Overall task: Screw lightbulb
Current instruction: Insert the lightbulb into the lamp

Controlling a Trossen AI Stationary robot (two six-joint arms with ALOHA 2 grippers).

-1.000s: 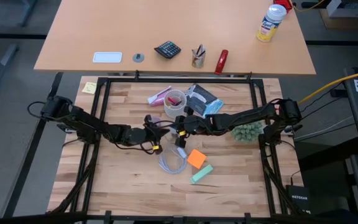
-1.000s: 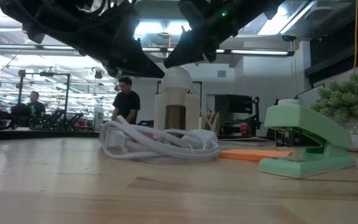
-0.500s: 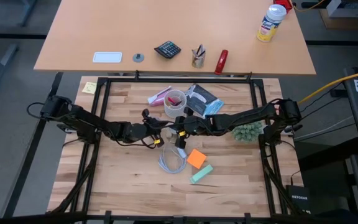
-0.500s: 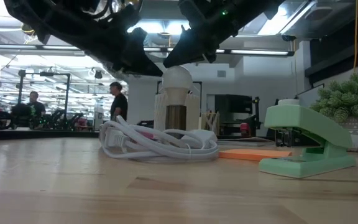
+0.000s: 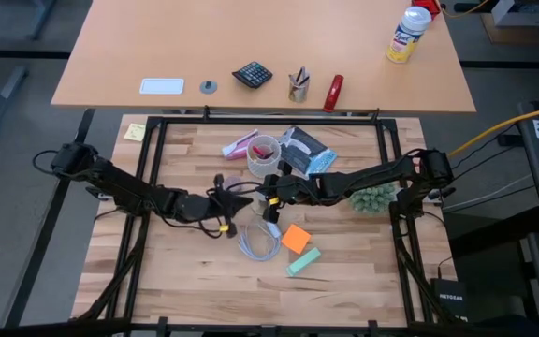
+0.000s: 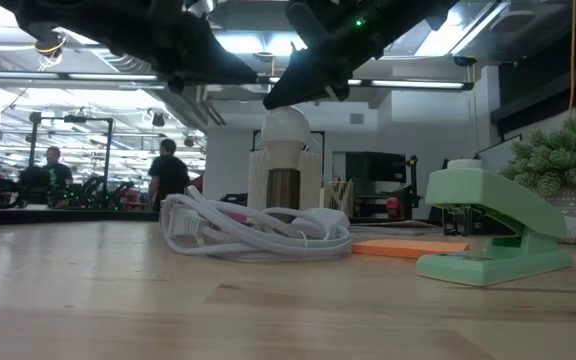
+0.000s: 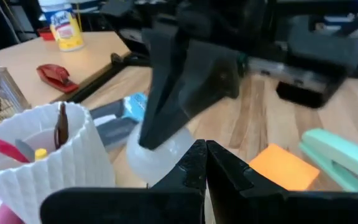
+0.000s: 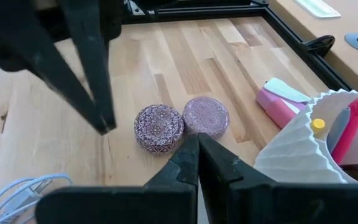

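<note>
Both dark arms are reaching inward over the middle of the table, seen from above. The left gripper (image 5: 233,208) is hanging with its two fingers (image 7: 219,163) pressed together, holding nothing. The right gripper (image 5: 271,195) is sitting just beside it, tip angled down, its fingers (image 8: 188,155) likewise closed and empty. The two arms are stretching low from opposite sides.

A robotics lab: framed wooden workbench (image 5: 185,271), open hall with people (image 6: 168,178) behind.
</note>
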